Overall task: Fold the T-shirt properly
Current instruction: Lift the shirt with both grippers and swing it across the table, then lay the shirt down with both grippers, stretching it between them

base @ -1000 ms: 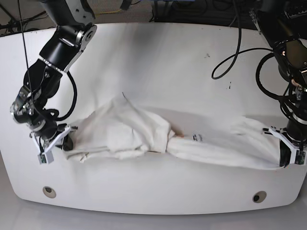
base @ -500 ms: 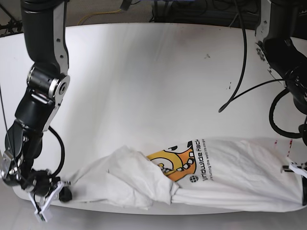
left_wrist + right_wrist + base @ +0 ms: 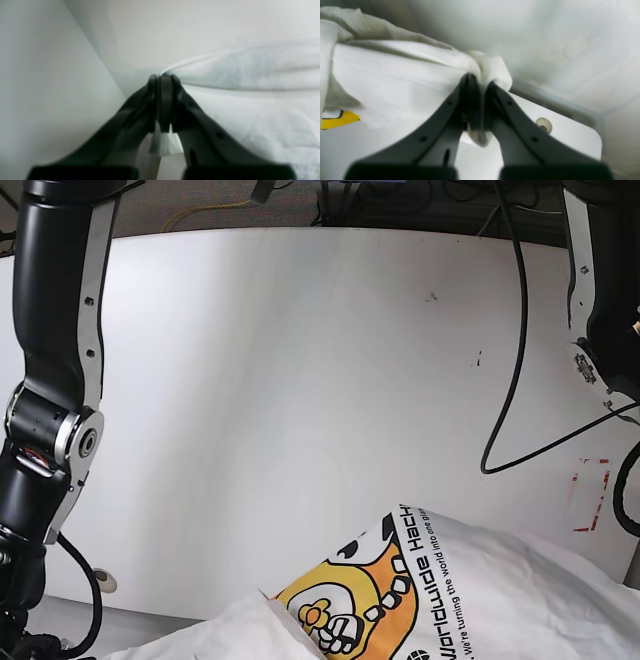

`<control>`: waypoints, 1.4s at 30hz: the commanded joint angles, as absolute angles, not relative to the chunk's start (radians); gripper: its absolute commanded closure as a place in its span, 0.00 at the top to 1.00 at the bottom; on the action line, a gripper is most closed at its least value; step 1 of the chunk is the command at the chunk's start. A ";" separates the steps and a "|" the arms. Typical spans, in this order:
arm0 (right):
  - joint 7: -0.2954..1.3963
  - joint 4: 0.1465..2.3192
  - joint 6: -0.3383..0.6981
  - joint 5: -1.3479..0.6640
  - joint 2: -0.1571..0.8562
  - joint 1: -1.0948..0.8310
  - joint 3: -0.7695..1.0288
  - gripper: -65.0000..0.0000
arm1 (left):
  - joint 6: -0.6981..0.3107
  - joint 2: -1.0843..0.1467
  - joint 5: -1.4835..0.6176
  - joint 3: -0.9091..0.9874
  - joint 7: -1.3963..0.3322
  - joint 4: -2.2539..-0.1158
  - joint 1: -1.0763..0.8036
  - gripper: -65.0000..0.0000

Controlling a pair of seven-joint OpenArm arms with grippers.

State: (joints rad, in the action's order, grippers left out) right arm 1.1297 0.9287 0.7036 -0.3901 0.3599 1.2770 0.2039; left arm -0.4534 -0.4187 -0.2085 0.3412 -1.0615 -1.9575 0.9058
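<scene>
White table (image 3: 300,380) under even, soft light

Two arms in matte black with pale grey side plates dotted by small screws; round silver-rimmed joint on the right arm (image 3: 50,440). Loose black cables looping beside the left arm (image 3: 600,290) — one long, one short. Grippers black, the left gripper (image 3: 162,80) and right gripper (image 3: 477,80) each with tapering fingers — small round holes along them.
</scene>
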 commanded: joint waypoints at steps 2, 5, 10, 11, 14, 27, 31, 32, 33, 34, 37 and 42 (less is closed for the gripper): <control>1.158 0.940 0.698 -0.383 0.397 1.306 0.208 0.00 | -0.441 -0.426 -0.200 0.348 -1.047 -1.959 0.883 0.00; 1.162 0.940 0.698 -0.381 0.403 1.239 0.208 0.00 | -0.441 -0.426 -0.200 0.351 -1.046 -1.956 0.808 0.00; 1.165 0.940 0.698 -0.383 0.423 1.113 0.211 0.00 | -0.441 -0.418 -0.206 0.412 -1.044 -1.959 0.673 0.00; 1.164 0.941 0.698 -0.383 0.427 1.067 0.228 0.00 | -0.441 -0.412 -0.206 0.426 -1.044 -1.959 0.638 0.00; 1.164 0.941 0.698 -0.383 0.429 0.978 0.291 0.00 | -0.441 -0.390 -0.206 0.450 -1.043 -1.962 0.564 0.00; 1.190 1.084 0.698 -0.384 0.407 0.595 0.423 0.00 | -0.441 -0.298 -0.203 0.513 -0.900 -1.962 0.150 0.00; 1.201 1.161 0.698 -0.384 0.386 0.498 0.441 0.00 | -0.441 -0.274 -0.208 0.547 -0.898 -1.962 0.074 0.00; 1.205 1.178 0.698 -0.384 0.384 0.476 0.443 0.00 | -0.443 -0.266 -0.208 0.553 -0.898 -1.962 0.062 0.00; 1.210 1.198 0.698 -0.384 0.381 0.452 0.443 0.00 | -0.443 -0.262 -0.208 0.562 -0.898 -1.963 0.044 0.00; 1.216 1.224 0.698 -0.384 0.377 0.423 0.444 0.00 | -0.444 -0.260 -0.208 0.573 -0.898 -1.963 0.019 0.00; 1.216 1.291 0.698 -0.384 0.344 0.341 0.455 0.00 | -0.455 -0.259 -0.208 0.585 -0.898 -1.963 -0.039 0.00; 1.218 1.389 0.698 -0.384 0.295 0.239 0.509 0.00 | -0.522 -0.255 -0.203 0.601 -0.898 -1.957 -0.111 0.00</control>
State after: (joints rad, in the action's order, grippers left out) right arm 1.2266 1.3449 0.6991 -0.3897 0.2848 0.2249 0.4992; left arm -0.5152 -0.2394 -0.2054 0.5850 -0.9257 -1.9438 -0.1150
